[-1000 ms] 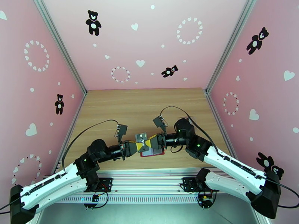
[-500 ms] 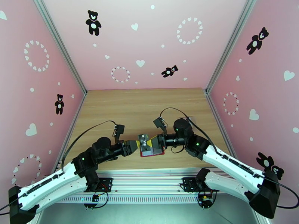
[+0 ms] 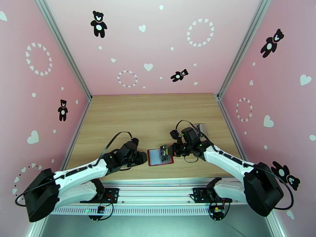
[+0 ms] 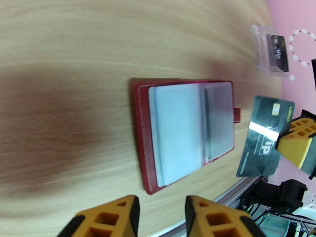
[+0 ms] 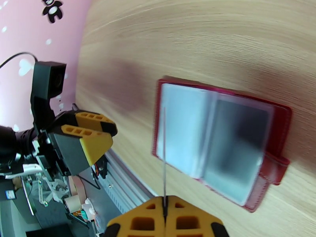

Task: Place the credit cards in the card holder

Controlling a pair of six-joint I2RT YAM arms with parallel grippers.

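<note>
The dark-red card holder (image 3: 155, 158) lies open on the table near the front edge, its greyish clear pockets (image 4: 177, 131) facing up. My right gripper (image 3: 170, 151) is shut on a dark silvery-grey credit card (image 4: 262, 141). It holds the card just above the holder's right side. From the right wrist the card (image 5: 164, 155) shows edge-on between the shut fingers, over the open holder (image 5: 221, 147). My left gripper (image 3: 143, 158) sits low just left of the holder, its jaws apart with nothing between them (image 4: 160, 218).
A clear crinkly plastic pouch (image 3: 201, 127) with dark contents lies behind the right gripper, near the right wall (image 4: 272, 50). The table's front edge and metal rail (image 3: 158, 182) run close below the holder. Bare wood stretches to the back.
My left gripper let go of the card, opened and drew back left, dropping low beside the holder. The right gripper kept the card and moved it down and right over the holder.
</note>
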